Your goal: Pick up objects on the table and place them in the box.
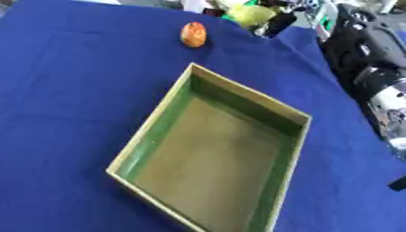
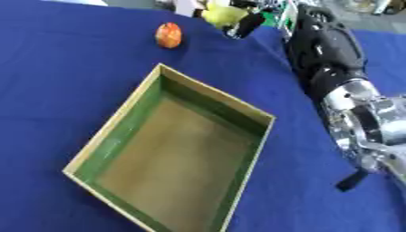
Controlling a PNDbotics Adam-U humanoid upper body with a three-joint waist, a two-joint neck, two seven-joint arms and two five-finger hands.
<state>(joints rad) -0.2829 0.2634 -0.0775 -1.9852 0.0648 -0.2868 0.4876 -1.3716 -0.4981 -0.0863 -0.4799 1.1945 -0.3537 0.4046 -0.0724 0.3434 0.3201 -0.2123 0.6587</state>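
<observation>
Lying at the upper centre of the frame on the blue cloth (image 1: pixel 71 90), well beyond the far corner of the box (image 1: pixel 155 131) and apart from it: a small orange object (image 1: pixel 193 34). Looked light, rigid and smooth, so probably prone to rolling or slipping; best taken across its middle, fingers on one flank and thumb on the other. Whether it had a long axis, or one end blunter than the other, could not be told.

Sat open-topped and bare inside in the middle and lower frame, that box, green along its inner walls, its long axis running diagonally from lower centre to upper centre.

Entered from the right edge, black and silver: the right arm (image 2: pixel 329 59), reaching toward the upper centre of the frame with a yellow-green object held in its hand. Could not tell the right hand's fingers, open or curled. Saw no left hand anywhere.
</observation>
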